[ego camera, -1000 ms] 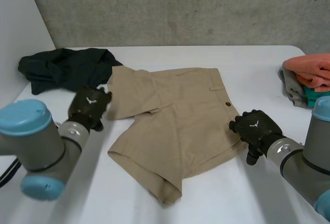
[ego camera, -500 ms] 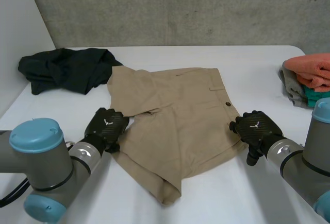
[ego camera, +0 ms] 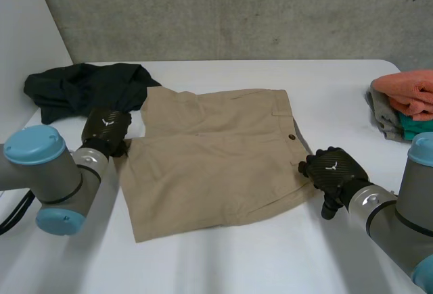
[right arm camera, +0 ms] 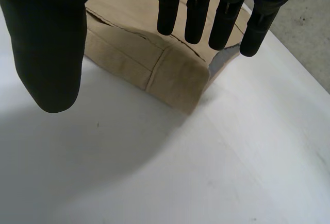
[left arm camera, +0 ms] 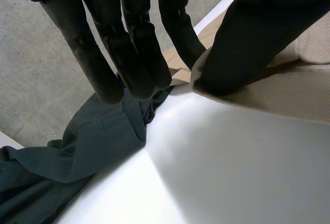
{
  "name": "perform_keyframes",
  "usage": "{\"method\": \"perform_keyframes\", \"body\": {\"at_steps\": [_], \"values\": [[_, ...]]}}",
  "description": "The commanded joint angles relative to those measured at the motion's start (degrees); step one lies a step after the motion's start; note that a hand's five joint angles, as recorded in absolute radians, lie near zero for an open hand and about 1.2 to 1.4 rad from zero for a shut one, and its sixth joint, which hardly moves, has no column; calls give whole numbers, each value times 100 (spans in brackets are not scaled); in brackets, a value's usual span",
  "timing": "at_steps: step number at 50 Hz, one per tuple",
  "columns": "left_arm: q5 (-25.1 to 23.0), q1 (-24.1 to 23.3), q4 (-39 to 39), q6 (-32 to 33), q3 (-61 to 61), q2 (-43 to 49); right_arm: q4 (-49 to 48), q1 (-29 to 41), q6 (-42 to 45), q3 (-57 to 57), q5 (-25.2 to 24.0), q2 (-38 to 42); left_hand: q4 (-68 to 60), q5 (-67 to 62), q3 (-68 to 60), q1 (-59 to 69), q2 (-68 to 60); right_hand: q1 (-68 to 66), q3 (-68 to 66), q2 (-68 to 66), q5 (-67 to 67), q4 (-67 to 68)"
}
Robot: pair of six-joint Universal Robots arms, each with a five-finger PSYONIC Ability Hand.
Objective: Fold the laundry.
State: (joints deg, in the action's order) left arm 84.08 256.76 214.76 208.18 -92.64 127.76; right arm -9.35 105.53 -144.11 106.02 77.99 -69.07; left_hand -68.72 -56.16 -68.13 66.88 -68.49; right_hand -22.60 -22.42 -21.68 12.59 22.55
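Note:
Tan shorts [ego camera: 216, 152] lie spread flat in the middle of the white table [ego camera: 270, 260]. My left hand [ego camera: 105, 128] is at their left edge. In the left wrist view its thumb [left arm camera: 258, 38] lies over the edge of the tan shorts [left arm camera: 294, 90] and the fingers [left arm camera: 129, 54] are curled toward it, pinching the cloth. My right hand [ego camera: 333, 169] sits at the right edge, by the waistband near the button. In the right wrist view its fingers [right arm camera: 196, 7] are straight above the waistband corner of the shorts [right arm camera: 170, 74].
A dark crumpled garment [ego camera: 84, 91] lies at the back left, just beyond my left hand's fingertips [left arm camera: 77, 152]. A stack of folded clothes [ego camera: 406, 101] sits at the table's right edge. A grey wall runs behind the table.
My left hand came in to the folded-over leg, closed on its edge and drew it out to the left. The shorts now lie flat. The right hand stayed put.

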Motion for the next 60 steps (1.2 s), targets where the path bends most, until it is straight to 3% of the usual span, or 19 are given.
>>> {"method": "perform_keyframes", "body": {"at_steps": [1, 4, 11, 16, 18, 19, 20, 27, 42, 46, 51, 56, 60], "values": [[-67, -38, -13, 4, 203, 109, -225, 12, 23, 6, -82, 34, 3759, 3503, 3700, -3575, 3736, -431, -448, -522, 431, 435], [-67, -64, -13, 4, 141, -66, -383, 3, 23, -11, -83, 78, 4017, 3761, 3958, -3833, 3994, -481, -499, -572, 482, 485], [-41, -91, -312, -58, -631, -1586, -655, 3, 67, -107, -100, 200, 4101, 3846, 4042, -3917, 4078, -666, -684, -757, 667, 670], [-58, -213, -995, -84, -1509, -2771, -717, 3, 269, -222, -91, 579, 4084, 3829, 4025, -3900, 4061, -1069, -1087, -1160, 1070, 1073], [-76, -354, -1260, -93, -1739, -3001, -743, 12, 348, -266, -83, 667, 4084, 3829, 4025, -3900, 4061, -2240, -2257, -2331, 2240, 2244], [-102, -441, -1409, -110, -1844, -3089, -787, 12, 409, -283, -83, 685, 4051, 3795, 3992, -3867, 4028, -4795, -4813, -4887, 4796, 4800], [-128, -625, -1681, -163, -2037, -3238, -831, 12, 419, -284, -83, 685, 4034, 3779, 3975, -3850, 4011, -5731, -5749, -5822, 5732, 5735], [-146, -1136, -2369, -594, -2662, -3301, -1033, -15, 428, -170, -91, 641, 4084, 3829, 4025, -3900, 4061, -5740, -5758, -5832, 5741, 5745], [3, -1172, -1402, -647, -2601, -2265, -1033, 21, 410, 41, -83, 588, 3177, 2921, 3118, -2993, 3153, -5740, -5758, -5832, 5741, 5745], [91, -1172, -1332, -638, -2470, -2001, -1033, 12, 410, 59, -48, 544, 2439, 2183, 2379, -2255, 2415, -5740, -5758, -5832, 5741, 5745], [91, -1163, -1261, -638, -2417, -1816, -1016, 12, 401, 68, 5, 465, -1119, -1374, -1178, 1303, -1142, -5740, -5758, -5832, 5741, 5745], [100, -1216, -1375, -629, -2496, -2096, -718, 38, 462, 173, 40, 44, -1128, -1384, -1187, 1312, -1151, -5740, -5758, -5832, 5741, 5745], [47, -1242, -2007, -629, -2741, -3132, 572, 21, 761, 156, 84, -659, -1128, -1384, -1187, 1312, -1151, -5740, -5758, -5832, 5741, 5745]]}}
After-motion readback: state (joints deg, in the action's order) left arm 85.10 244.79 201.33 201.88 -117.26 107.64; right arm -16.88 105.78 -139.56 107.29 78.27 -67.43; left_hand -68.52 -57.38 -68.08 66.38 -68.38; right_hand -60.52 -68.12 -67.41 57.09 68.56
